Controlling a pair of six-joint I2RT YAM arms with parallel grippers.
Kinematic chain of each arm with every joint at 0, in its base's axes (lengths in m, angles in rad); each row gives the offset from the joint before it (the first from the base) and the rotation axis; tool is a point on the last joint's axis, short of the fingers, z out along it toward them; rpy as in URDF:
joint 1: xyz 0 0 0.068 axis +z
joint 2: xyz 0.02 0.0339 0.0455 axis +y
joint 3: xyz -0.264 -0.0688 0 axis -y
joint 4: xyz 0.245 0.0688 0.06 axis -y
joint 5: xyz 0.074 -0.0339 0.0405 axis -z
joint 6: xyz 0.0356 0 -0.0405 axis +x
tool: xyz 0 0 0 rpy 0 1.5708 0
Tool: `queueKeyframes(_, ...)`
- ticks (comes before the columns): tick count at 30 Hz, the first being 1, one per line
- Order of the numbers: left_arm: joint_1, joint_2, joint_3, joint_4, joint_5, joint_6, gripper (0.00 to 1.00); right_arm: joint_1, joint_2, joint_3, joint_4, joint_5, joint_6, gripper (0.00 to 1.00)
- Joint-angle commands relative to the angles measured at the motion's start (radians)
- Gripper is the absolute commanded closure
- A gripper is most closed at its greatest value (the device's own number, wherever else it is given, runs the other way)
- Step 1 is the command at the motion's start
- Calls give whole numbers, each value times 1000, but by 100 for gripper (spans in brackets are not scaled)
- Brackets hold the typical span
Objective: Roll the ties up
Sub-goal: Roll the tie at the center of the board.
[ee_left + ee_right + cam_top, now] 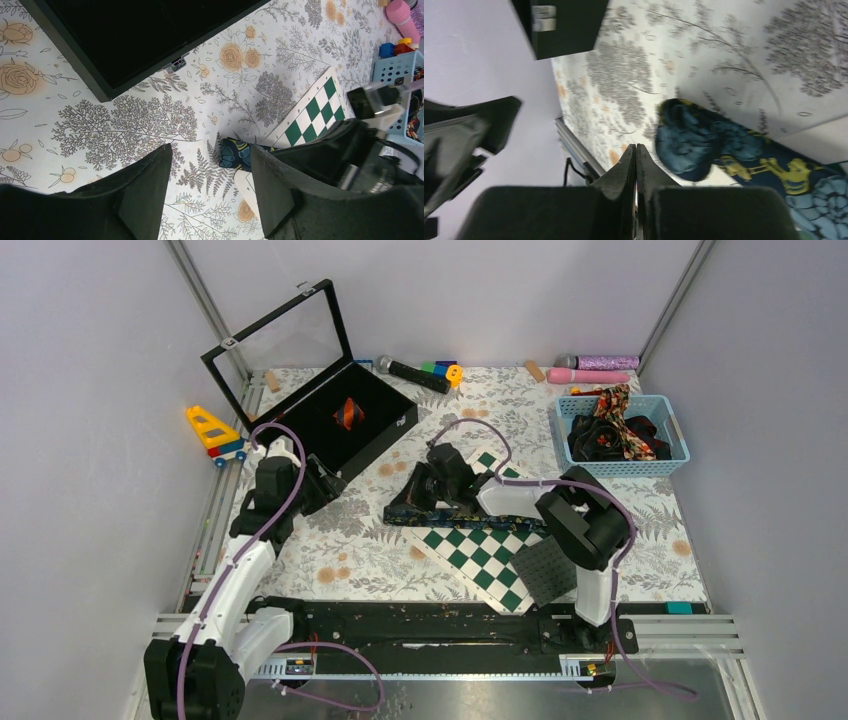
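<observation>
A dark navy tie (470, 517) with a blue and yellow floral print lies stretched across the tablecloth and the chequered board (480, 560). Its left end (235, 153) shows just beyond my left fingers. My left gripper (210, 150) is open and holds nothing, hovering between the black box and that end. My right gripper (636, 148) is shut with nothing visible between its fingers, just above the tie's bunched end (696, 142). A rolled red and black striped tie (348, 412) sits inside the black box (385, 430). More ties (615, 430) are heaped in the blue basket (676, 455).
The black box's glass lid (280, 335) stands open at the back left. A toy truck (213, 432) is on the left rail. Microphones (410, 372), blocks and pink tubes (590, 375) line the back edge. A dark mat (545, 568) lies by the right arm's base.
</observation>
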Motion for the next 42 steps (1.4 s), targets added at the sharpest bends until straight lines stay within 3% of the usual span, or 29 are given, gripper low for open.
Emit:
queueKeyframes(1, 7, -28, 27, 31, 0, -7, 39, 11, -111, 79, -46, -7, -46, 99)
queueKeyframes(6, 6, -15, 28, 44, 12, -14, 38, 10, -141, 89, -67, -19, -50, 98)
queueKeyframes(12, -3, 23, 0, 117, 94, -29, 37, 8, -157, 71, -206, 37, -151, 98)
queueKeyframes(18, -91, 95, -50, 244, 108, -80, 35, 0, -139, 84, -323, 65, -261, 97)
queueKeyframes(23, -154, 190, -78, 351, 106, -117, 36, 0, -103, 83, -313, 41, -268, 97)
queueKeyframes(42, -163, 327, -239, 646, 184, -163, 39, -5, -9, 68, -176, -25, -253, 97)
